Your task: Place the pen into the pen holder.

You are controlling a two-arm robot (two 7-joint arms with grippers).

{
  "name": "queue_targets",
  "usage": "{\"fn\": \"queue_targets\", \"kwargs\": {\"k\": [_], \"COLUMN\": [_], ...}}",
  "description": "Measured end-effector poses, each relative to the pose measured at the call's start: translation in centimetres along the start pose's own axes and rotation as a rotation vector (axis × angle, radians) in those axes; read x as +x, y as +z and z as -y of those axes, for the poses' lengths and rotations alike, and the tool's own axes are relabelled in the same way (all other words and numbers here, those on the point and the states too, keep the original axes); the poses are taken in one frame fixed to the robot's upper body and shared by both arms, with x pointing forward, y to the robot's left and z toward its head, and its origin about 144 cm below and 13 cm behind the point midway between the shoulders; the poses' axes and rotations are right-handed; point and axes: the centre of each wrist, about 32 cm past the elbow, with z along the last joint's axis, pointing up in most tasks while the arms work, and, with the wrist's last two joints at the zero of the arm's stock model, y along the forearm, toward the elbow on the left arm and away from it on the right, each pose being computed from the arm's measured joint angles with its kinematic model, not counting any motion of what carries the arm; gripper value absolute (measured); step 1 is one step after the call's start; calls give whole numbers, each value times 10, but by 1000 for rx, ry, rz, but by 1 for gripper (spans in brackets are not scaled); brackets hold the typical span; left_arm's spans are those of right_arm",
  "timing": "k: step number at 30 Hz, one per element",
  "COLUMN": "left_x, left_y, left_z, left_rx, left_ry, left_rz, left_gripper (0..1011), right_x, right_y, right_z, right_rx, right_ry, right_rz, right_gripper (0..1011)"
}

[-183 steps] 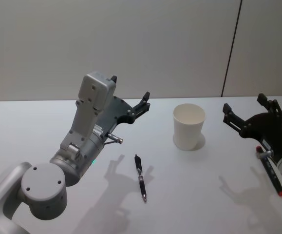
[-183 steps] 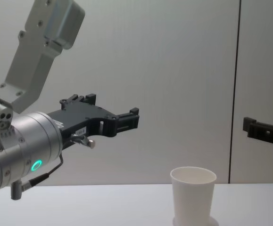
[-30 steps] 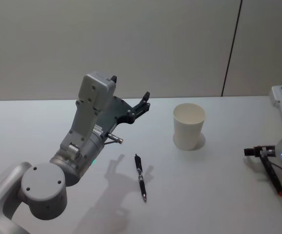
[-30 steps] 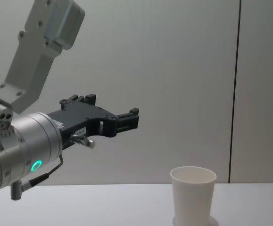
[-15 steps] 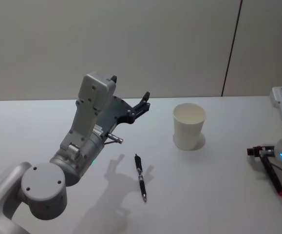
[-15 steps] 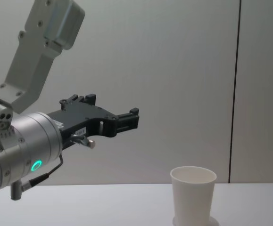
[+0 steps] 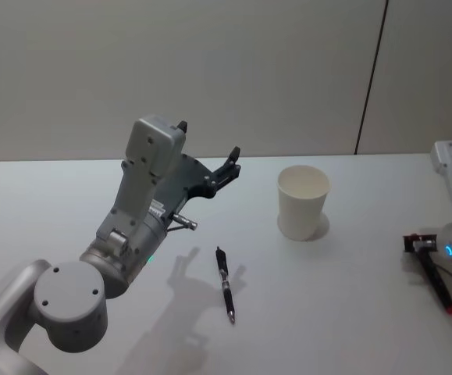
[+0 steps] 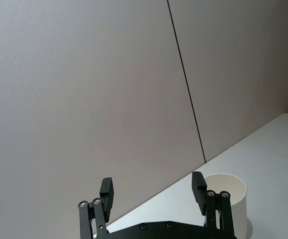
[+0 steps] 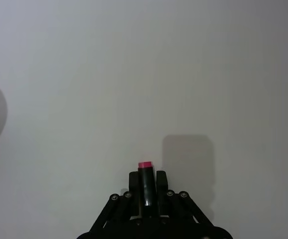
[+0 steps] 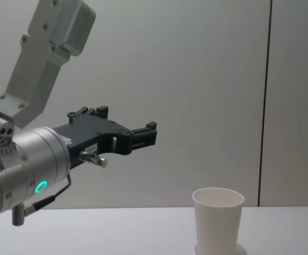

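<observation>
Here the right gripper point(image 9: 144, 179) is clamped on the pen point(image 7: 436, 281) close to its far end, so that a pink tip pokes out just past the fingers. The pen sits at the right side of the table point(image 7: 343, 320), well apart from the cup point(image 7: 304, 205). The left gripper point(image 8: 152, 185) hangs above the table with its jaws wide apart, and a second pen point(image 7: 225, 285) lies flat on the table left of the cup.

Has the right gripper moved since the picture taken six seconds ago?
Yes. In the head view, the right gripper has gone rightward, away from the white tapered cup, and down toward the robot, onto the black red-tipped pen.
</observation>
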Motion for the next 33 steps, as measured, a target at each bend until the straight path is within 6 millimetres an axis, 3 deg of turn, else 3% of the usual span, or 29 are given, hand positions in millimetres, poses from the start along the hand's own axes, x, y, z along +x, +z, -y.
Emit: {"fn": "queue_targets", "kwargs": {"k": [4, 15, 33], "left_x": [0, 0, 0], "left_y": [0, 0, 0], "left_z": [0, 0, 0], "left_rx": [0, 0, 0], "left_ry": [0, 0, 0], "left_rz": [0, 0, 0], "left_gripper": [1000, 1000, 1000], "right_x": [0, 1, 4], "right_y": [0, 0, 3], "right_z": [-2, -3, 18], "right_rx": [0, 35, 260], "right_ry": [2, 20, 86], "right_rz": [-3, -15, -36], "right_gripper": [165, 161, 161]}}
